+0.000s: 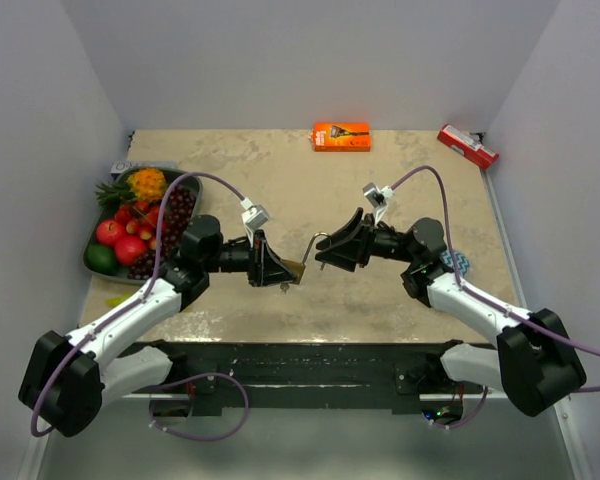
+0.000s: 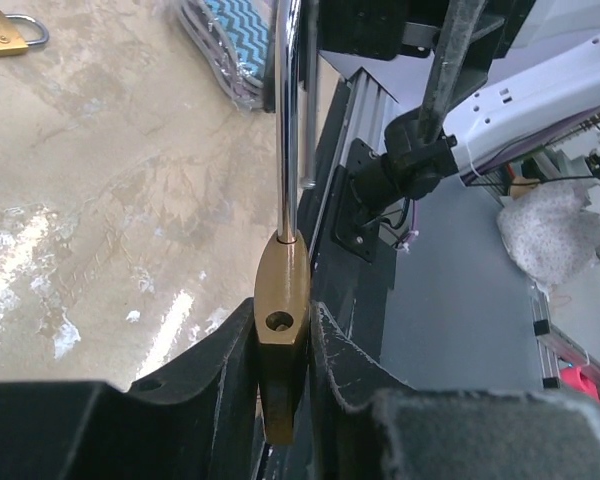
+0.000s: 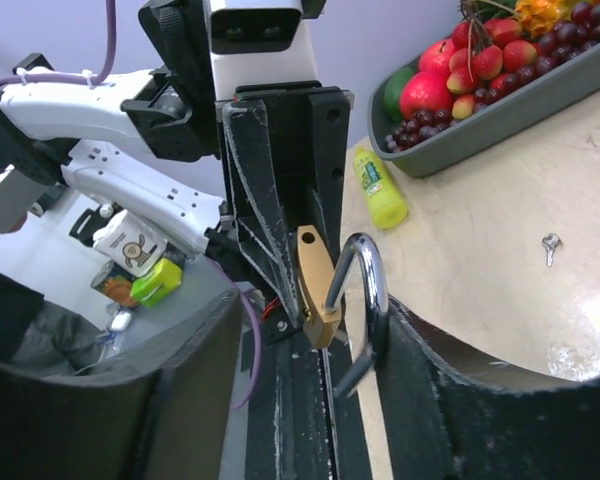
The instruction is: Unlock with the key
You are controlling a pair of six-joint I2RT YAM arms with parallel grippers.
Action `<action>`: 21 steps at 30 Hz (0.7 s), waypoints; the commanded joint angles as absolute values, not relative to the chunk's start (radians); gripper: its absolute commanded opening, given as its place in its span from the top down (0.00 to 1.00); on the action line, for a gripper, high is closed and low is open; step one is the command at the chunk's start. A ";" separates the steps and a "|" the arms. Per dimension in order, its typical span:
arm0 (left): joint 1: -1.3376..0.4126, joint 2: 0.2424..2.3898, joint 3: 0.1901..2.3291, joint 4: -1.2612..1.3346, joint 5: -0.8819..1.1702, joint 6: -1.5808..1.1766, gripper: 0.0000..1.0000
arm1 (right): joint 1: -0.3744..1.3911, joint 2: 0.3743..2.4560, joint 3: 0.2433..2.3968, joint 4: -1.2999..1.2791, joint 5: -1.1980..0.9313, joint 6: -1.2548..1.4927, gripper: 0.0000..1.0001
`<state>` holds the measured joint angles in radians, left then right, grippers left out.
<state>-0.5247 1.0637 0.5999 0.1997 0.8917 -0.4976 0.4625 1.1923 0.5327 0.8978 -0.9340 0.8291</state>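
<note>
While the left fingers (image 2: 345, 360) clamp the brass padlock body (image 2: 281, 320), chrome shackle (image 3: 370, 290) running lengthwise toward the spread right fingers (image 3: 420, 370), the small silver key (image 3: 550, 245) lies apart on the beige surface (image 1: 280, 170).

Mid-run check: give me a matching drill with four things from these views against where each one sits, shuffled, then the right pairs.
Things:
1. brass padlock
2. small key
3. fruit tray
4. orange box

Places:
A. far edge of the table, near the middle
B. clamped in the left end effector
C. lying loose on the table, in no end effector
D. left side of the table

Pairs: 1-B, 2-C, 3-D, 4-A
</note>
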 commanded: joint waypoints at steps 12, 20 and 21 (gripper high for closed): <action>-0.515 1.241 0.457 0.561 0.667 -0.709 1.00 | 0.465 1.350 0.643 0.404 -0.489 0.560 0.98; -0.515 1.483 0.495 0.641 0.635 -0.723 1.00 | 0.468 1.540 0.715 0.368 -0.339 0.534 0.99; -0.515 1.500 0.505 0.641 0.634 -0.713 1.00 | 0.469 1.574 0.725 0.354 -0.312 0.529 0.99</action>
<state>-0.5266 1.4525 0.4595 0.5323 0.6510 -0.6506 0.4862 1.5131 0.6548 0.3843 -0.5297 0.6502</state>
